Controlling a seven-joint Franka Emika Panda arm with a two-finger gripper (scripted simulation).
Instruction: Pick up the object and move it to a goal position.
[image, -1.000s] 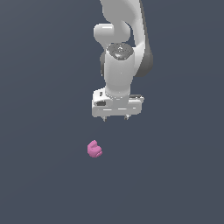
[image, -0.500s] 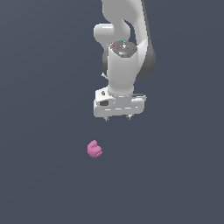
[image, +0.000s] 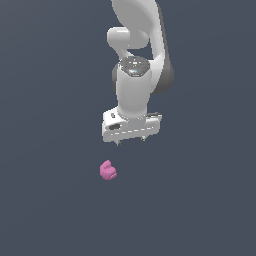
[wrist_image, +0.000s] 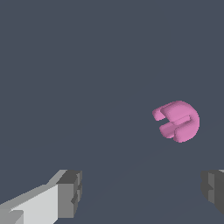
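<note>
hand (image: 130, 142): fingers spread apart, nothing between them; hangs above the grey counter (image: 45, 200), pointing down
object (image: 107, 170): pink lumpy blob with a notch, lies on the counter, below the hand and slightly toward the exterior view's left
why: looks like pre-grasp approach; object sits off-centre of the finger gap in wrist view, so alignment needed
containers: none visible
goal: no marker seen

Exterior view: distant, facing the arm front-on, high up, looking steeply down; wrist view: close, looking down past the gripper (wrist_image: 140, 192) fingertips; shared: the pink object (image: 108, 170) (wrist_image: 177, 121) on grey ground.
</note>
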